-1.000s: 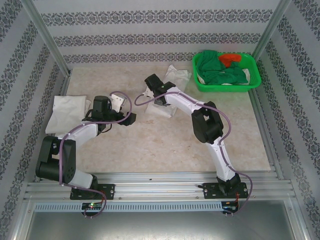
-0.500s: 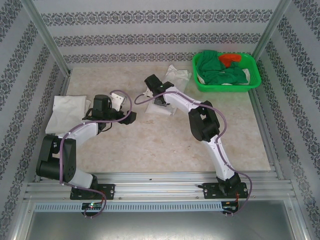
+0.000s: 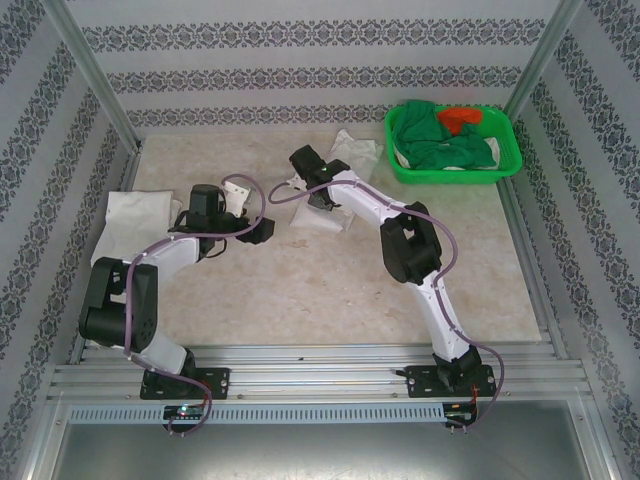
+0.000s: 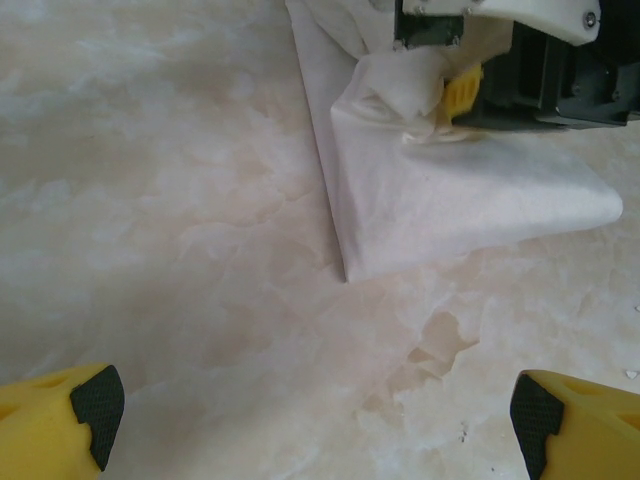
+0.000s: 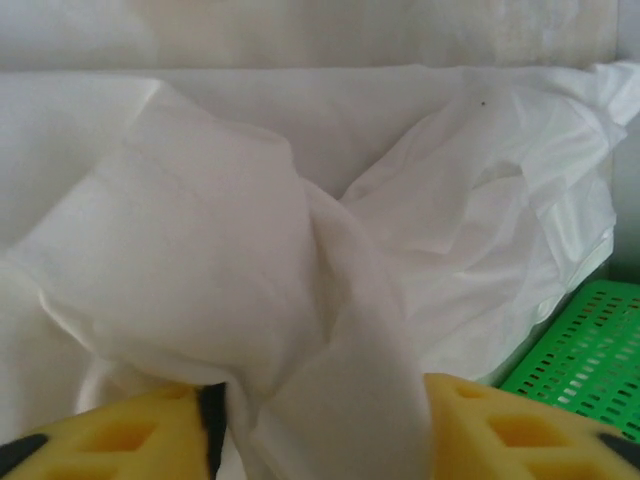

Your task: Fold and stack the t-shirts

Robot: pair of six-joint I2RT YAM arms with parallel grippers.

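A white t-shirt (image 3: 312, 218) lies partly folded at the table's middle, with more white cloth (image 3: 352, 150) bunched behind it. My right gripper (image 3: 325, 200) is down on it; in the right wrist view (image 5: 320, 430) its yellow fingers stand apart, open, with a loose fold of the t-shirt (image 5: 200, 250) between them. My left gripper (image 3: 262, 230) hovers just left of that shirt, open wide (image 4: 312, 410) over bare table, short of the folded corner (image 4: 450, 210). A folded white t-shirt (image 3: 135, 220) lies at the table's left edge.
A green plastic basket (image 3: 510, 165) holding green and orange cloth stands at the back right; its wall (image 5: 580, 350) shows past the shirt in the right wrist view. Metal frame posts and patterned walls close in the table on three sides.
The right gripper's jaws have parted from shut, leaving the cloth loose between them. The left arm has edged slightly towards the back.
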